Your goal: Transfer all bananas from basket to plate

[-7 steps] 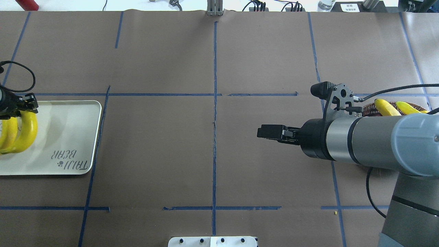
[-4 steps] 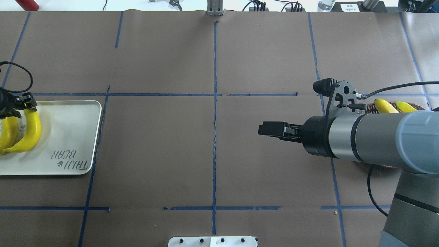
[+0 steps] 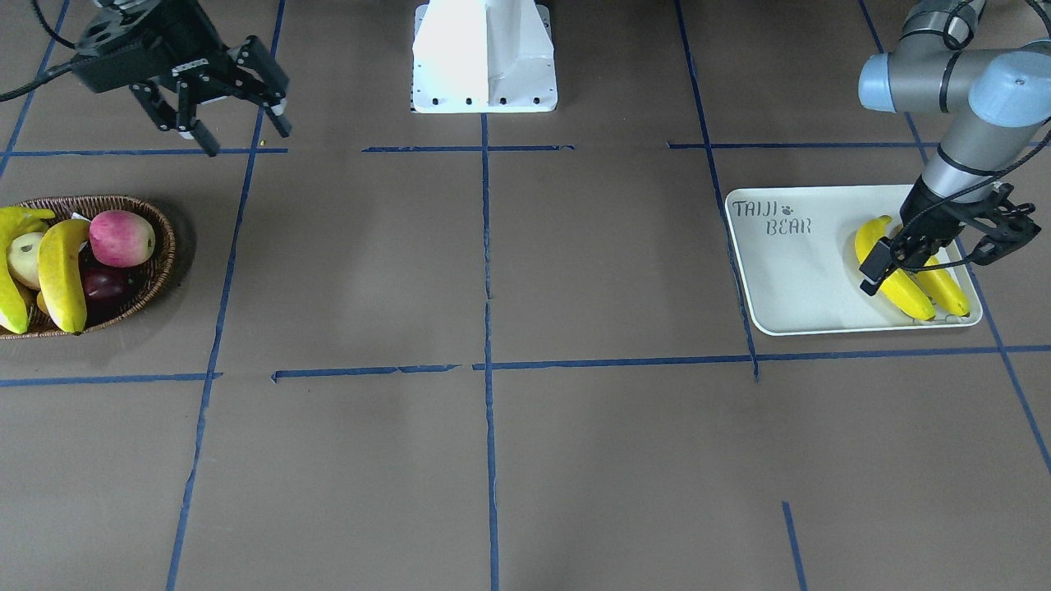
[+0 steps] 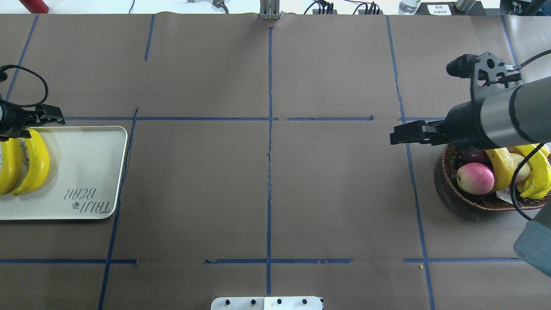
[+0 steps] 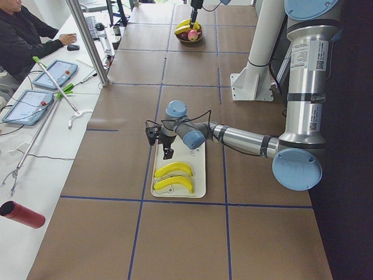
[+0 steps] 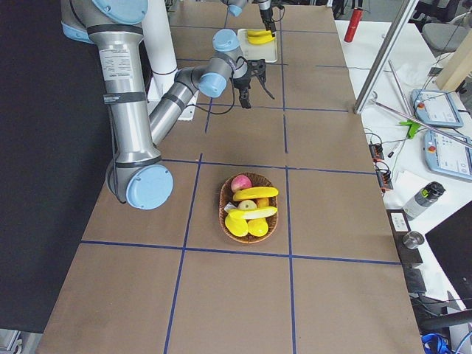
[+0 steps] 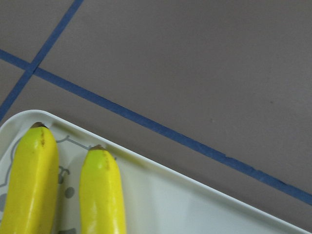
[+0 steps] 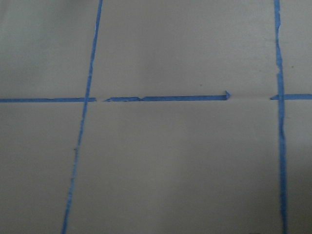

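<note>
Two bananas point(image 4: 36, 163) lie on the plate point(image 4: 86, 172) at the counter's 9 o'clock, the left hand point(image 3: 928, 263) spread empty above them. Halfway, I judge — next the right hand point(image 3: 246, 135), open and empty, must reach a banana point(image 4: 501, 168) in the basket point(image 4: 450, 189) at 3 o'clock.

Wide bench point(image 4: 267, 185) is lying open between basket point(image 4: 447, 185) and plate point(image 4: 86, 172), while a pink apple point(image 4: 475, 178) is crowding the basket's bananas point(image 4: 501, 170) and two bananas point(image 4: 36, 161) are filling the plate's outer end.
</note>
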Motion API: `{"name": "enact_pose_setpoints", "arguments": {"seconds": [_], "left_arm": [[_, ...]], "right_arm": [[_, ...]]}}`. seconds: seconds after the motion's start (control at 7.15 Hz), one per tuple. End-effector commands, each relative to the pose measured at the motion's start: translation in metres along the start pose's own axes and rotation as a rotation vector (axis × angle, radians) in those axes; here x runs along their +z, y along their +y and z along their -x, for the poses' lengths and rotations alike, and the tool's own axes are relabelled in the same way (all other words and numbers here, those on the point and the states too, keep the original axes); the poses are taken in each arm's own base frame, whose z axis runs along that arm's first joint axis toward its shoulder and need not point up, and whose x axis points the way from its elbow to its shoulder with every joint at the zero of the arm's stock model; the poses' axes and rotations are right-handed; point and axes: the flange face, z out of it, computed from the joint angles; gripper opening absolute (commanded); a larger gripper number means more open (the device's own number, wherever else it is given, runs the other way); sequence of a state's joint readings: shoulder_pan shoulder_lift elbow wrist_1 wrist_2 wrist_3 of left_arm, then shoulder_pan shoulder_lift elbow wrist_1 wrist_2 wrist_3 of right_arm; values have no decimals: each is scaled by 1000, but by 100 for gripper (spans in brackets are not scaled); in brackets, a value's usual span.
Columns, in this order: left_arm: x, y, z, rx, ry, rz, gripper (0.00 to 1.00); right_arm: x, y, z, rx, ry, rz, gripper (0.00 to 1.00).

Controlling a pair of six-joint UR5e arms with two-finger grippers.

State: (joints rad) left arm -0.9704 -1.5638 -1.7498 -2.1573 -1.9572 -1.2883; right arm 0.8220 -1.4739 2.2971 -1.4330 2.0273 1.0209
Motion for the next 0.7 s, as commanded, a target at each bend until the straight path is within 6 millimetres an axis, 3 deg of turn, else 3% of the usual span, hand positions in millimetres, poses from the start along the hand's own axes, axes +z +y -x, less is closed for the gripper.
{"name": "enact_pose_setpoints", "arguments": {"seconds": [0.0, 0.14, 0.28, 0.42, 0.56], "left_arm": [[-50, 17, -43, 45, 122, 34, 100], [-66, 23, -54, 28, 154, 36, 100], [-72, 32, -76, -19, 187, 52, 100], [-73, 45, -110, -34, 224, 81, 100], [-78, 61, -153, -73, 277, 129, 100]], "right_arm": [[-36, -6, -142, -87, 73, 89, 100], [-47, -9, -202, -80, 25, 140, 100], [-45, 4, -261, -59, 3, 187, 100], [-25, 18, -306, -65, 8, 216, 100], [-10, 31, -331, -52, -30, 232, 100]]}}
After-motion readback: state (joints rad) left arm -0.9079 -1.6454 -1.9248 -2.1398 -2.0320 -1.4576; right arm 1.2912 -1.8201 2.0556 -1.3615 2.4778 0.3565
